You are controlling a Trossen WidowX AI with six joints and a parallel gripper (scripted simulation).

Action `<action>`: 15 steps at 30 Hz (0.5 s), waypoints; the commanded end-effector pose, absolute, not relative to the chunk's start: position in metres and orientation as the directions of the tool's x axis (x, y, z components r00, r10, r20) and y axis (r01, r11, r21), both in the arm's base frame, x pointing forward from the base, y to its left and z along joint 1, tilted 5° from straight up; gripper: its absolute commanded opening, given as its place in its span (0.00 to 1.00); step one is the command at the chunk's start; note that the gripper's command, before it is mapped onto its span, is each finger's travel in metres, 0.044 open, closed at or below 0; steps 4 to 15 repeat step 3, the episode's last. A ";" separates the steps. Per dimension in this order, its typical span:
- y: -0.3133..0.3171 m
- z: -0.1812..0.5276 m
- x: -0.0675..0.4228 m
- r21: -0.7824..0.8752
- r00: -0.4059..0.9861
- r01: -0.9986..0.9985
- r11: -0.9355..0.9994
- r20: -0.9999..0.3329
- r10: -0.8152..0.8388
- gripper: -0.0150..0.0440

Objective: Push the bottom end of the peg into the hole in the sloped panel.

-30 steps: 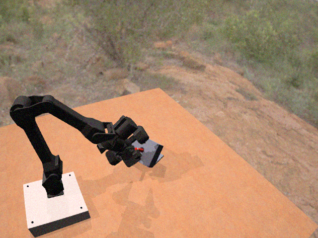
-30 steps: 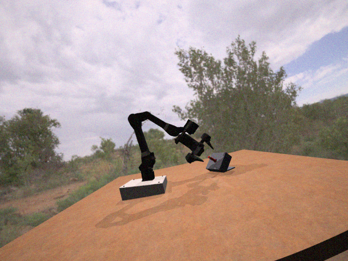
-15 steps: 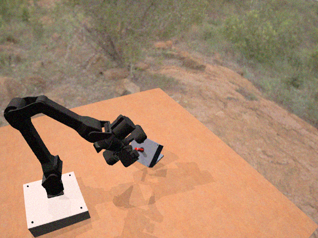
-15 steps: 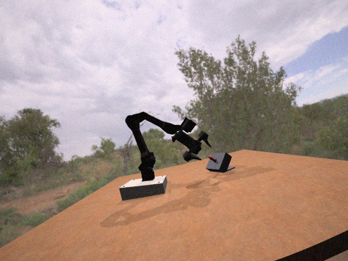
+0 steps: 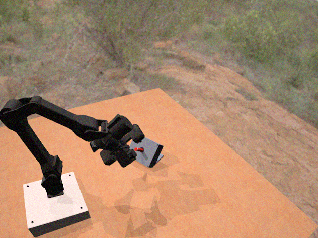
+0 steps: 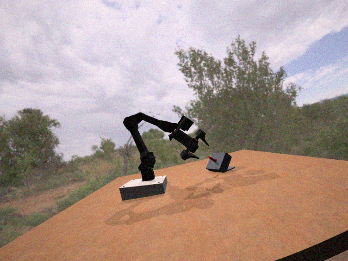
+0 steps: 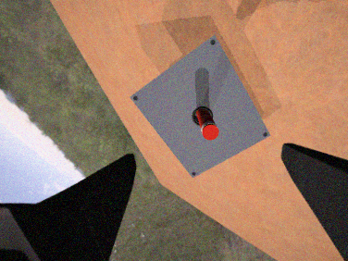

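Note:
A red round peg [image 5: 139, 149] [image 6: 212, 158] [image 7: 207, 124] sits in the hole of the grey sloped panel [image 5: 150, 148] [image 6: 222, 163] [image 7: 164, 113]; only its upper end sticks out of the face. My gripper [image 5: 129, 148] [image 6: 202, 151] [image 7: 206, 155] is open and empty. It hangs in the air a short way back from the panel's face, in line with the peg, and its fingers touch neither the peg nor the panel.
The panel stands on the orange table [image 5: 196, 201] [image 6: 252, 210] in front of the arm's white base block [image 5: 54, 207] [image 6: 143, 187]. The table's far edge runs close behind the panel in the wrist view, with grass beyond it.

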State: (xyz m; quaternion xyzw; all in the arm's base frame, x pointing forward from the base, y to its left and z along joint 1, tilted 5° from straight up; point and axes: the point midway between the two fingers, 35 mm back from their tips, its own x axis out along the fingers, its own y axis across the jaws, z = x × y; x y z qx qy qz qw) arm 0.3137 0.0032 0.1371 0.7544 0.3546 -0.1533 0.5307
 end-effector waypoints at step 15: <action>0.001 0.142 0.308 0.695 0.702 0.696 -0.182 -0.604 0.376 1.00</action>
